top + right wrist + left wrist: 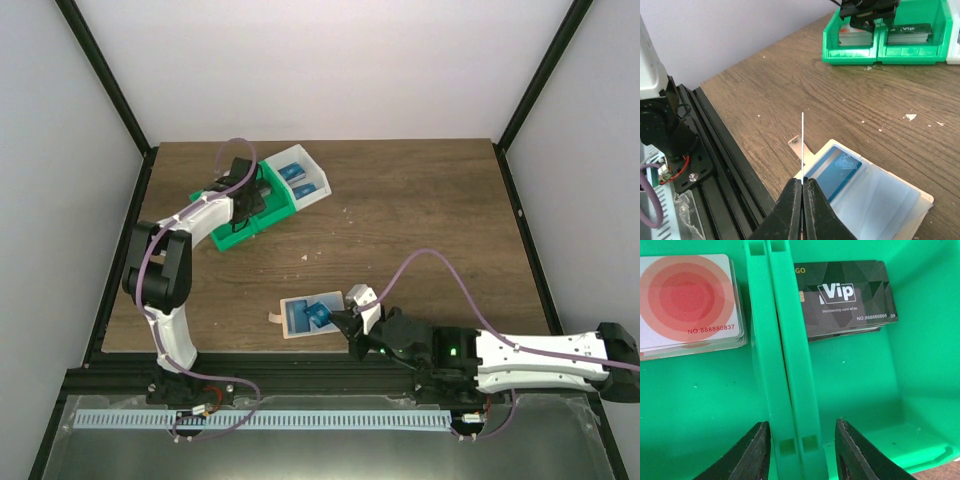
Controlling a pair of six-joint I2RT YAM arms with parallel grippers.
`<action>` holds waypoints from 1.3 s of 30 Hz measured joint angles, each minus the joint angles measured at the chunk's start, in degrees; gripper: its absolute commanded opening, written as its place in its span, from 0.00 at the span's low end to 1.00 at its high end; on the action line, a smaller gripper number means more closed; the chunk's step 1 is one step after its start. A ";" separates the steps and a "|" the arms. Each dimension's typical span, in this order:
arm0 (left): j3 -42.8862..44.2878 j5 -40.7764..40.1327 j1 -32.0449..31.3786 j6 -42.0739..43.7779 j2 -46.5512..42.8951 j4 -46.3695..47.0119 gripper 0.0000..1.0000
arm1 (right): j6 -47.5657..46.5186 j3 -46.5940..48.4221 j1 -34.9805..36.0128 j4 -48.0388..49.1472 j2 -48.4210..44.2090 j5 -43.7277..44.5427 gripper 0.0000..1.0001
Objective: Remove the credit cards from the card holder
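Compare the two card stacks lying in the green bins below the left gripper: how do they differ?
The red-circle stack has a white top card with red rings; the Vip stack has a black one with white lettering. The red-circle stack lies in the left green bin, the Vip stack in the right green bin. Both lie flat and carry a printed number.
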 measured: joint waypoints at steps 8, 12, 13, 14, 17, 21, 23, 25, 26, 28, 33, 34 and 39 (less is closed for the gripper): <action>-0.83 -0.24 0.11 0.07 -0.33 -0.31 0.22 | 0.24 0.00 0.00 0.44 -3.93 0.35 0.01; -2.10 -0.17 0.28 0.92 -1.42 -0.39 0.20 | 0.72 0.00 0.00 0.42 -4.50 0.55 0.01; -2.49 -0.09 0.28 1.11 -1.73 -0.31 0.20 | 0.94 0.00 0.00 0.46 -4.85 0.52 0.00; -2.95 0.00 0.26 1.22 -2.12 -0.20 0.20 | 1.14 0.00 0.00 0.57 -5.22 0.55 0.01; -4.87 0.42 0.26 1.33 -3.65 0.09 0.20 | 1.36 0.31 0.00 1.27 -5.79 1.25 0.01; -8.39 1.05 0.20 1.31 -6.60 0.39 0.22 | 1.05 2.05 -0.02 1.75 -4.76 3.82 0.00; -10.25 1.49 0.20 1.31 -8.37 0.31 0.27 | 0.55 2.36 -0.79 3.30 -4.42 5.03 0.00; -11.58 1.84 0.20 1.29 -9.86 -0.37 0.34 | -0.02 2.36 -2.56 4.66 -4.26 5.07 0.00; -12.02 2.12 0.20 1.16 -10.43 -0.68 0.38 | -0.09 2.36 -4.39 5.42 -4.11 4.63 0.00; -12.92 3.06 0.20 0.74 -12.07 -1.05 0.45 | -0.20 2.56 -9.27 6.91 -3.43 3.02 0.00; -14.34 4.68 0.20 0.61 -18.14 -1.51 0.61 | 0.20 4.96 -22.36 10.54 2.45 -5.49 0.00; -14.36 4.96 0.20 0.76 -19.45 -1.55 0.63 | 0.48 5.38 -24.72 11.43 4.15 -7.32 0.00; -14.47 5.81 0.20 2.45 -27.32 -2.16 0.80 | 3.21 8.50 -33.92 15.10 15.37 -16.13 0.01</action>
